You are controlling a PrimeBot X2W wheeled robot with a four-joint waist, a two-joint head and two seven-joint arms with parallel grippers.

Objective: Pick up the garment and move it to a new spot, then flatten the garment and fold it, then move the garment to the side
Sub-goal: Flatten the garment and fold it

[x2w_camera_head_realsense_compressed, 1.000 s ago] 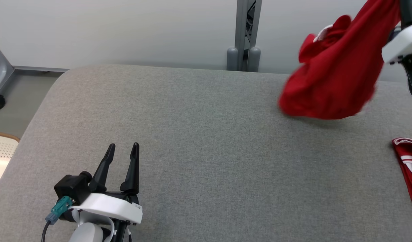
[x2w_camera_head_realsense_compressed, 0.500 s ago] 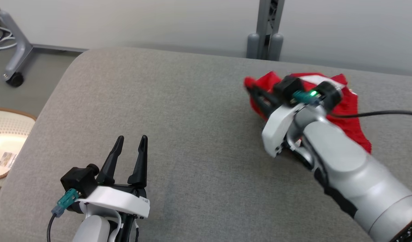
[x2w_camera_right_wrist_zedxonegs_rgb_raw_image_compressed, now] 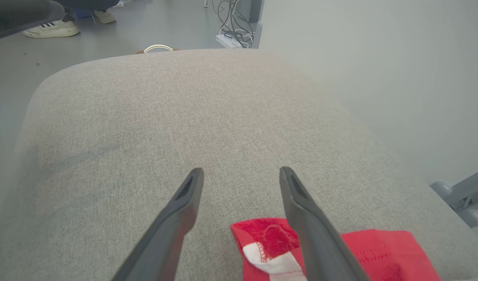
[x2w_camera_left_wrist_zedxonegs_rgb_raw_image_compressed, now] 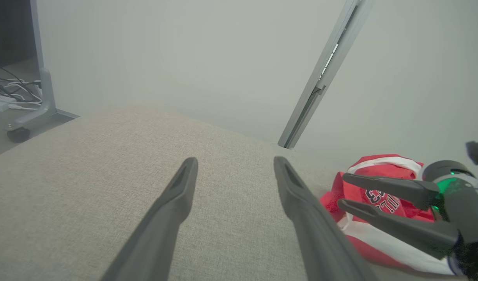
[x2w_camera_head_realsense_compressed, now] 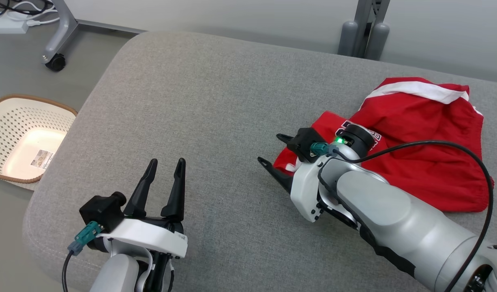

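The garment is red with white trim and lies crumpled on the right part of the grey cushion. My right gripper is open just past the garment's left edge, with nothing between its fingers. In the right wrist view a red corner of the garment lies beneath and between the spread fingers of the right gripper. My left gripper is open and empty near the cushion's front left. From the left wrist, the left gripper points over bare cushion, with the garment and right gripper off to the right.
A perforated white basket stands on the floor left of the cushion. A wheeled stand leg is at the far left and a grey post behind the cushion. A person's shoe shows on the floor beyond.
The camera has shifted. My right gripper came down from high at the right with the hanging garment, laid it on the cushion and opened, letting it go. The left gripper kept still.
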